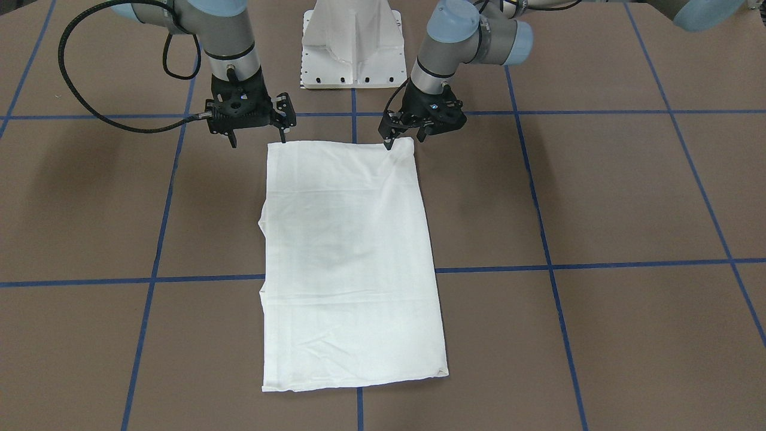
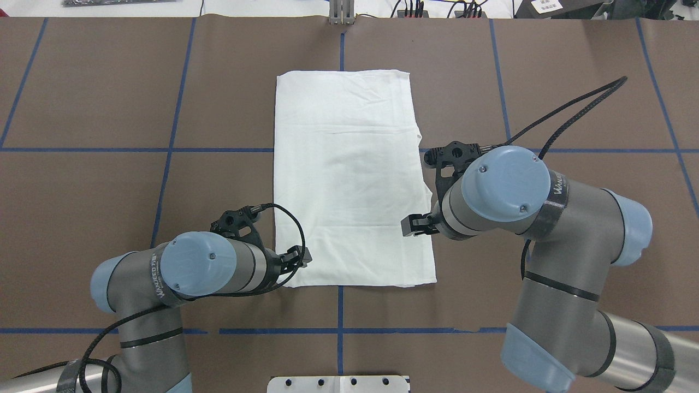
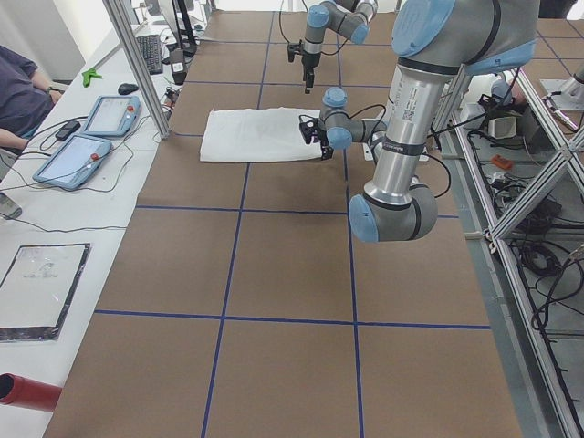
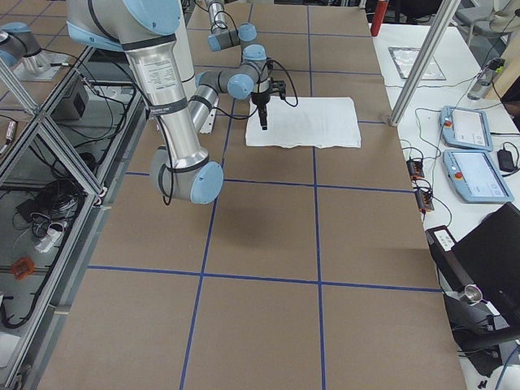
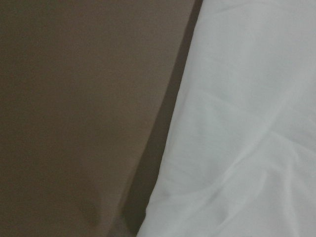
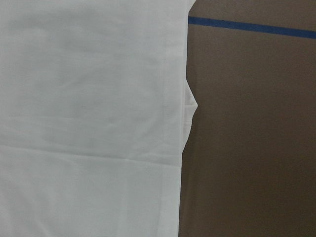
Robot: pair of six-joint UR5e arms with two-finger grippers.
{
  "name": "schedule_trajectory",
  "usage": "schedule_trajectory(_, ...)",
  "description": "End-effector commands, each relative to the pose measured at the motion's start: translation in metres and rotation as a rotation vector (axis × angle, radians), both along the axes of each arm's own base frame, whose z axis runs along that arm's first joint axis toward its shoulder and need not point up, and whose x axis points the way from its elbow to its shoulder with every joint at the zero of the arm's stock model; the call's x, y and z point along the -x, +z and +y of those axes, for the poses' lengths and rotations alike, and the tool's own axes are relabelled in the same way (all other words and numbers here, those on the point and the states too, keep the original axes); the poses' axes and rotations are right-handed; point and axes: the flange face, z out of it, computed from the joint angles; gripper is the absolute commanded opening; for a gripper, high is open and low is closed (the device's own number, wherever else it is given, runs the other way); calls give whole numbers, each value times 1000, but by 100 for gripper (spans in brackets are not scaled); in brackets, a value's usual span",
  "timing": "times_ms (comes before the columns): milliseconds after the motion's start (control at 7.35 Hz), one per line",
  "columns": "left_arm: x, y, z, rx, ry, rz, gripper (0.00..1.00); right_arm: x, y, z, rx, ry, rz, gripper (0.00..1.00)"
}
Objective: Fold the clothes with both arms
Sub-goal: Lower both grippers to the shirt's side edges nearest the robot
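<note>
The white shirt (image 1: 353,257) lies folded into a long flat rectangle in the middle of the brown table, also in the overhead view (image 2: 349,180). Its text, neck and label are hidden. My left gripper (image 1: 404,140) is open at the shirt's robot-side corner, one finger over the cloth and one off it; it shows in the overhead view (image 2: 297,256) too. My right gripper (image 1: 257,140) is open wide at the other robot-side corner, one finger at the cloth's edge. The left wrist view shows the shirt's edge (image 5: 247,123). The right wrist view shows its edge with a small point of cloth sticking out.
The white pedestal base (image 1: 352,45) stands behind the shirt on the robot's side. Blue tape lines (image 1: 598,263) cross the brown table. Tablets (image 3: 109,114) and cables lie on a side bench beyond the far edge, near a seated person (image 3: 18,91).
</note>
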Motion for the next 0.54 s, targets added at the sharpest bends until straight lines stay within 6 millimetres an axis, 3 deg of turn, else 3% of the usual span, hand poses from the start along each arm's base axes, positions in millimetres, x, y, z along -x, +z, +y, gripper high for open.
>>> schedule_trajectory(0, -5, 8, -2, -2, -8, -18, 89, 0, 2, -1, 1, 2, 4, 100)
schedule_trajectory(136, -7, 9, -2, -2, -5, -18, 87, -1, 2, -2, 1, 4, 4, 100)
schedule_trajectory(408, -8, 4, -2, -3, -4, -10, 68, -2, 2, -4, 2, 8, 5, 100)
